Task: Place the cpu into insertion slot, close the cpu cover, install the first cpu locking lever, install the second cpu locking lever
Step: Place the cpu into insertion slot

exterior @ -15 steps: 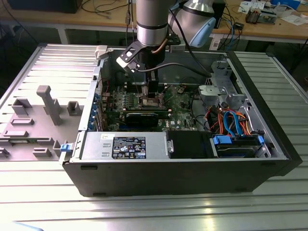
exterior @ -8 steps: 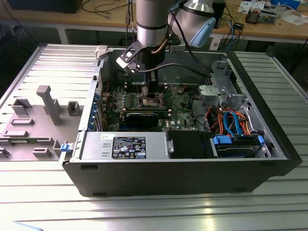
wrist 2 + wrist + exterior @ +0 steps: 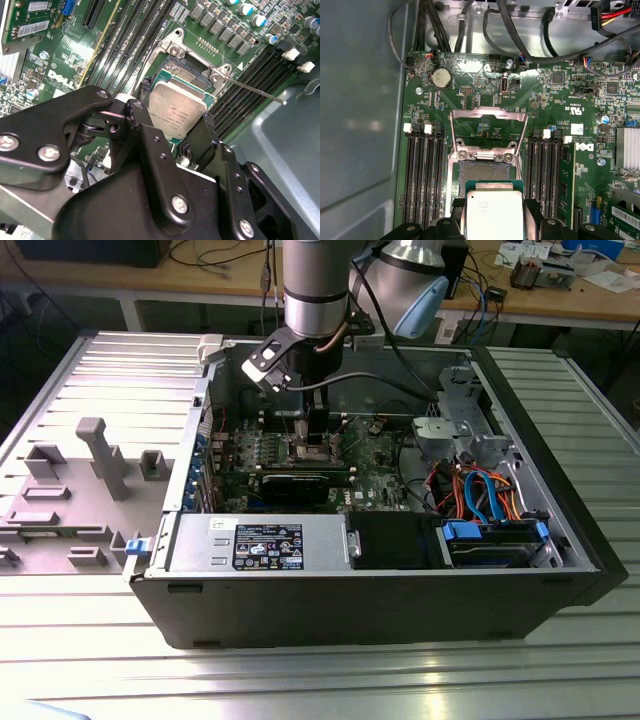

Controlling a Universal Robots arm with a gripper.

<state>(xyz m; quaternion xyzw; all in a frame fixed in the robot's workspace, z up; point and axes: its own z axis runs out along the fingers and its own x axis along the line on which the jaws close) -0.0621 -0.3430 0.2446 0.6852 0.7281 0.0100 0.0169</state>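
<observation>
While my jaws pinch the small, flat, silvery-tan square cpu point(image 3: 494, 215) by two opposite edges, it sits just over the dark-centred, silver-rimmed insertion slot point(image 3: 484, 172), covering part of it; whether they touch I cannot tell. The thin silver frame-shaped cpu cover point(image 3: 489, 113) stands raised, clear of the slot. In the exterior view I hang inside the open black computer case point(image 3: 350, 600), at twelve o'clock from the long black expansion card point(image 3: 300, 483).

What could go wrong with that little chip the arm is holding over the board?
The cpu is clamped between the fingers and lies only partly over the insertion slot. Lowered misaligned, it might damage the slot. The open cpu cover stands raised right by the slot, so the fingers could perhaps bump it.
</observation>
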